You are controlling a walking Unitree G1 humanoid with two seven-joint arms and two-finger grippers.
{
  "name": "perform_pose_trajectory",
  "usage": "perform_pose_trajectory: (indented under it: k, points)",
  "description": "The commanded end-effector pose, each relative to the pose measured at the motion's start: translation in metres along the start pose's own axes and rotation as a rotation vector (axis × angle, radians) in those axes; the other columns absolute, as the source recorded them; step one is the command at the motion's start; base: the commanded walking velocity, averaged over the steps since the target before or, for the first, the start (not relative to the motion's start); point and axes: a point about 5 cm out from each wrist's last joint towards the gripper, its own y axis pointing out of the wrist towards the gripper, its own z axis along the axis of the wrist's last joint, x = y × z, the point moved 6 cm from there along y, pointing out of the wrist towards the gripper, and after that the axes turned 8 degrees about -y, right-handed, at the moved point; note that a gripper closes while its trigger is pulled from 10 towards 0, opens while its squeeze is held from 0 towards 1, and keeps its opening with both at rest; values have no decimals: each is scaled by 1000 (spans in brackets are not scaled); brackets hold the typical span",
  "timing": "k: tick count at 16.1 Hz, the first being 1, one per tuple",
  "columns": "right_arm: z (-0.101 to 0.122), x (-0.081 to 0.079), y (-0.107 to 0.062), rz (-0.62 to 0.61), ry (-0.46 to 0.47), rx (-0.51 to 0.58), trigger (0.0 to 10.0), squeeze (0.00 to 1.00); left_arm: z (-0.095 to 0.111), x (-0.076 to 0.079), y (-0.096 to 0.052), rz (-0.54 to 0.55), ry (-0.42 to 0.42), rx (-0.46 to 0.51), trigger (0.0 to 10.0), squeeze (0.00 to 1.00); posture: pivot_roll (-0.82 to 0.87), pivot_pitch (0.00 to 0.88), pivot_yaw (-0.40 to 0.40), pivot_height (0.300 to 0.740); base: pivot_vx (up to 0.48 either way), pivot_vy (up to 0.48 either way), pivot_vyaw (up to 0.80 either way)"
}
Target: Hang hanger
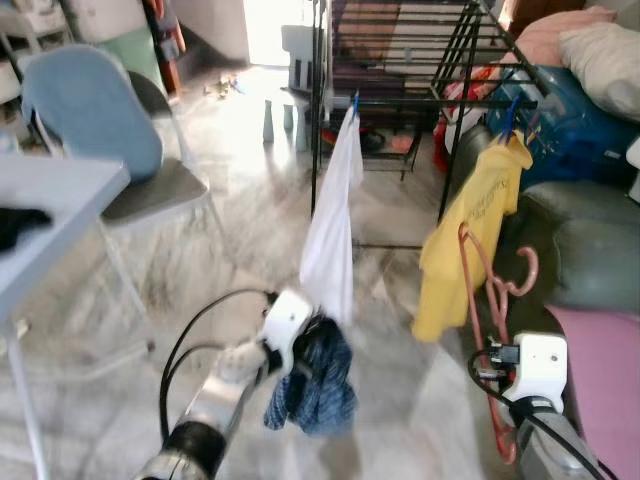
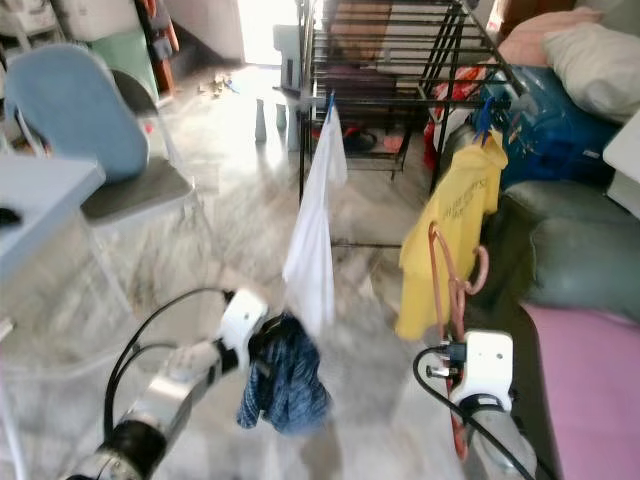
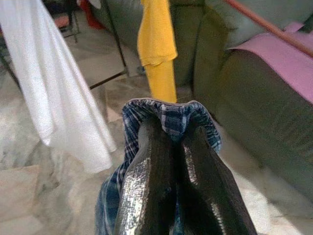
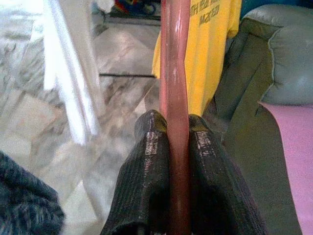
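The pink hanger point(image 1: 497, 300) stands upright at the lower right of the frame, before the yellow shirt point(image 1: 470, 235). The right gripper point(image 4: 178, 129) is closed tightly around its bar. At lower centre, the left gripper point(image 3: 176, 129) pinches a blue checked cloth point(image 1: 312, 385), just beside the white cloth point(image 1: 332, 225) hanging from the black rack point(image 1: 400, 60).

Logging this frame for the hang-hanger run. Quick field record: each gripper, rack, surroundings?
left gripper: shut on blue plaid garment, low by the white cloth
right gripper: shut on pink hanger, hook up
drying rack: black, ahead; white cloth and yellow shirt hang from it
sofa: green, on the robot's right
chair: blue-backed, on the left
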Motion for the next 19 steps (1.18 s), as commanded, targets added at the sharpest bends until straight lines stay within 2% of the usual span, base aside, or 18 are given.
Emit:
perform_pose_trajectory:
  k: [1,6,16,19]
  points:
    - [7,0,2,-1,-3,20,10000,0,6,-8,-3,19,18,13,10000,0,53,0,-52,740,0,0,0]
    - [8,-6,2,17,9,18,10000,0,6,-9,-2,23,-21,11,10000,0,51,0,-52,740,0,0,0]
    - [7,-8,4,22,2,14,10000,0,5,-8,-2,14,-23,5,10000,0,58,0,-54,740,0,324,-779]
    - [8,-9,5,21,3,15,10000,0,5,-8,-3,10,-17,3,10000,0,60,0,-51,740,0,350,-385]
